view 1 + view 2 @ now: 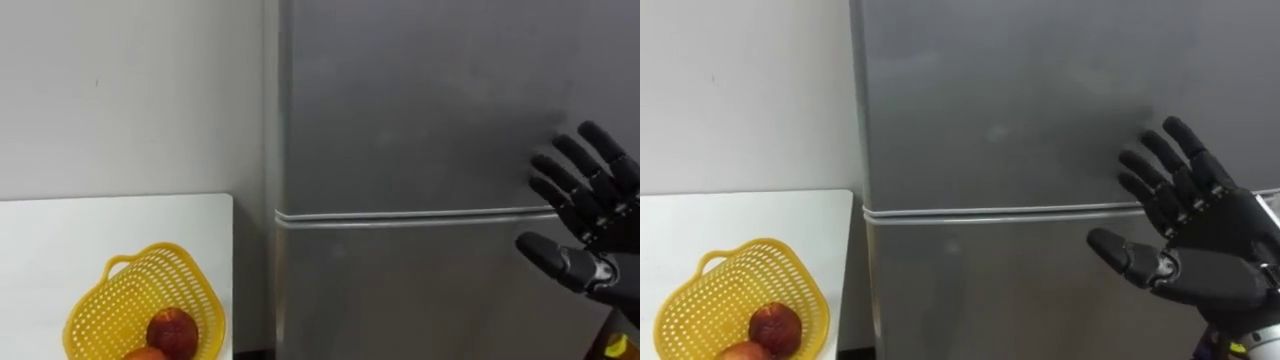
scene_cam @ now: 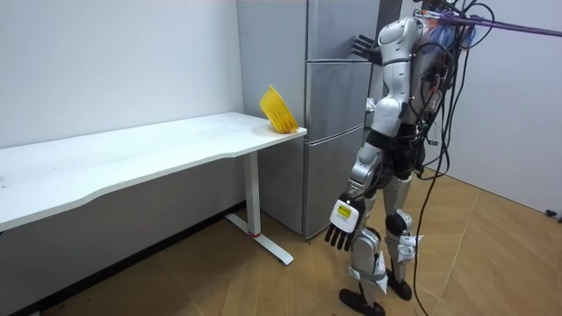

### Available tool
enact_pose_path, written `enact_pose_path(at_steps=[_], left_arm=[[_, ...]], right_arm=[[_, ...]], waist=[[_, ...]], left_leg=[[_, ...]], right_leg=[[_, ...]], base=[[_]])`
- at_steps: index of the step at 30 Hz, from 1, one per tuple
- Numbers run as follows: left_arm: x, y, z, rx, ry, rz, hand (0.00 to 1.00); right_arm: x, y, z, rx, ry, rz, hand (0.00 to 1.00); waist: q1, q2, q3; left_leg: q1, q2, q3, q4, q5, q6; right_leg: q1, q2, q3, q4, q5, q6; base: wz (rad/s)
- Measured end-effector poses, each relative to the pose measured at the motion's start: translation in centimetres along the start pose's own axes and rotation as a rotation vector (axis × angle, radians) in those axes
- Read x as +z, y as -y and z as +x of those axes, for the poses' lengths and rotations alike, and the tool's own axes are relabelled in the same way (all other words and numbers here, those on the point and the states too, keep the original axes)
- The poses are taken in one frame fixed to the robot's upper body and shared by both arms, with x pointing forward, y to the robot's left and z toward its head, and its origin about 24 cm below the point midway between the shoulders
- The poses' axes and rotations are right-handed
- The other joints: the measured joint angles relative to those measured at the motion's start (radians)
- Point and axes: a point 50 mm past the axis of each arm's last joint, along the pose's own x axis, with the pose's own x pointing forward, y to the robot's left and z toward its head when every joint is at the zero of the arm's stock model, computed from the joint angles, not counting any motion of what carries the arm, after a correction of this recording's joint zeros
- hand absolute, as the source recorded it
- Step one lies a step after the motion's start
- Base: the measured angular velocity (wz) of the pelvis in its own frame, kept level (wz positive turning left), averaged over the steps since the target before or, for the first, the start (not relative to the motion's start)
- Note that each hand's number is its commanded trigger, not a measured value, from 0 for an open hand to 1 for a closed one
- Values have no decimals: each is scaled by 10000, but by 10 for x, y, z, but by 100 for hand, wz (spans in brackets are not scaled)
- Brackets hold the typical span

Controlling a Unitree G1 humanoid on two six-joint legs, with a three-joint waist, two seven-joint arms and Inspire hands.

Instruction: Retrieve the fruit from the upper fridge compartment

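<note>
Fingers spread and empty, the right robot hand (image 1: 1200,245) hovers before the right side of the closed grey metal upper fridge door (image 1: 1010,100), just above its seam; the left robot hand (image 2: 341,230) hangs relaxed.

This is a plain room set up like a kitchen, with a grey fridge (image 2: 332,114), a white table (image 2: 158,149) and bare walls (image 2: 114,61).

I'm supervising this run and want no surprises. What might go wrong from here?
The right hand is open by the smooth upper door, with no handle visible, so its fingers may slip off without opening it. The yellow basket of fruit sits at the table end beside the fridge, so a swinging door or arm might knock it.
</note>
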Motion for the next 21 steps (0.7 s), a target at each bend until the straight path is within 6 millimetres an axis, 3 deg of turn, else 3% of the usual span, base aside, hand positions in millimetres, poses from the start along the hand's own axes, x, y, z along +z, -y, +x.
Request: enact_pose_path(at_steps=[6, 14, 19, 21], left_arm=[[2, 0, 0, 417, 119, 30, 0], [6, 7, 1, 488, 321, 189, 0], [14, 12, 1, 292, 642, 486, 0], [15, 14, 1, 238, 669, 550, 0]], right_arm=[[-24, 24, -30, -2893, -1254, -1049, 0], [-43, 55, -64, -6594, -2406, -2638, 0], [-81, 72, -101, -8568, -4224, -3239, 0], [-106, 72, -126, -9105, -5585, -3455, 0]], waist=[[-183, 16, -12], [-285, 330, 49], [-268, 352, 27], [-232, 344, 19]], left_leg=[[-217, -28, -89, -2, -14, 23], [-175, -39, -93, -93, -8, 25], [-51, -34, -126, -191, 4, 4], [-85, -33, -119, -216, 7, 0]], right_leg=[[-115, -34, -121, -8, 0, 18], [-217, -22, -35, 47, 15, 38], [-140, -4, -38, 40, 14, 38], [-128, -10, -32, 40, 14, 38]], base=[[6], [-3], [0], [0]])
